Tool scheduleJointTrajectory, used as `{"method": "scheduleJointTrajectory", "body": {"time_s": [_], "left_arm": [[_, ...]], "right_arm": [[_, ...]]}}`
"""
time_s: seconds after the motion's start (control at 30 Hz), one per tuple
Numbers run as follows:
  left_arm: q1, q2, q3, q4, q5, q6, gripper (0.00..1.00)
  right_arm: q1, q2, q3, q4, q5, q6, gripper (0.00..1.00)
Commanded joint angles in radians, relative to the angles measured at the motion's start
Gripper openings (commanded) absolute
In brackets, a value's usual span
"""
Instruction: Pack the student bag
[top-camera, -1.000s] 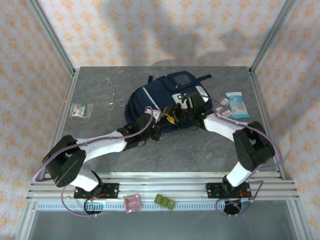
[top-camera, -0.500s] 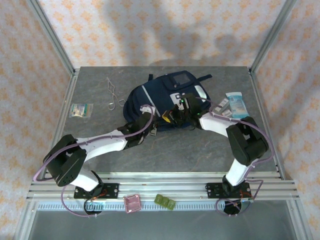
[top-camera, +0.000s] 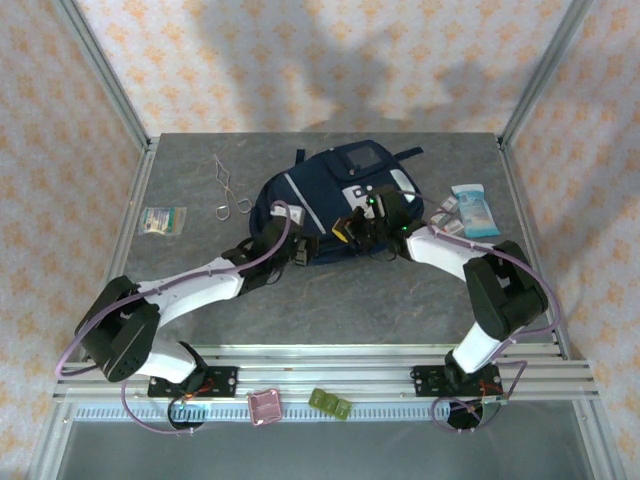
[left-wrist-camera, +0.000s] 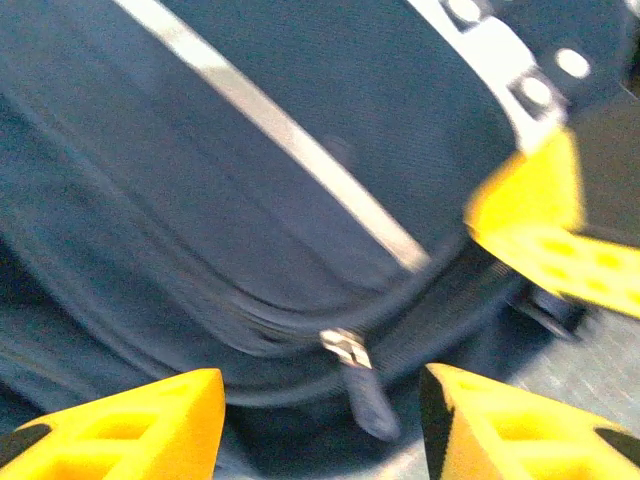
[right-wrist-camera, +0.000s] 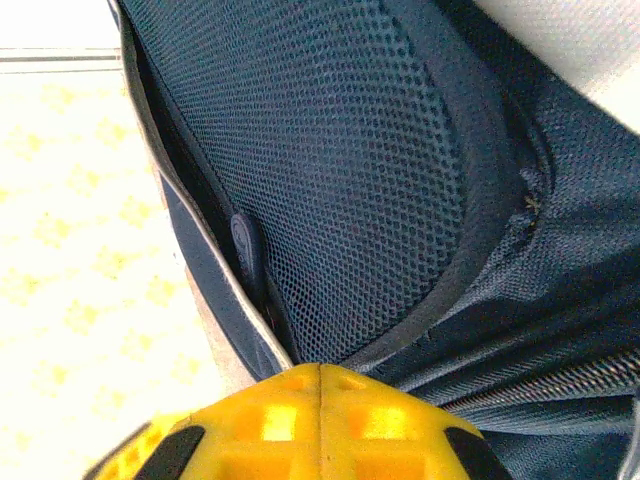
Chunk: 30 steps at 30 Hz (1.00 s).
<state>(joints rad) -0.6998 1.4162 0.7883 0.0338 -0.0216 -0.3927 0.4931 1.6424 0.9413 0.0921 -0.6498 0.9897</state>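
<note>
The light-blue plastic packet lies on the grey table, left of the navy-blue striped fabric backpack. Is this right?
Not quite: the light-blue plastic packet lies on the grey table, right of the navy-blue striped fabric backpack. The top external view shows it.

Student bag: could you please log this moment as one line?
left hand open around zipper pull | right hand shut at student bag

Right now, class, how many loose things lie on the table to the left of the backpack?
2: metal scissors just beside the backpack, and a small packet further left and nearer the front. Other small things could be hidden from view.
</note>
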Motion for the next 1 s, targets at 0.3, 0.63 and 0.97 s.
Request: {"method": "scheduleJointTrajectory", "body": {"time_s": [0.3,0.63,0.97], "left_arm": [[-0.089,0.172,0.118,-0.13,-0.22,-0.136,0.6],[-0.089,0.272,0.173,-0.11,-0.254,-0.099,0.31],[-0.085,0.31,0.158,-0.078,-0.236,-0.071,0.0]], "right_arm": [[-0.002,-0.007,0.023,0.037,0.016,-0.013,0.0],[0.005,-0.005,0.01,0.055,0.011,-0.001,0.0],[0.005,-0.014,0.005,0.047,0.012,-0.002,0.0]]}}
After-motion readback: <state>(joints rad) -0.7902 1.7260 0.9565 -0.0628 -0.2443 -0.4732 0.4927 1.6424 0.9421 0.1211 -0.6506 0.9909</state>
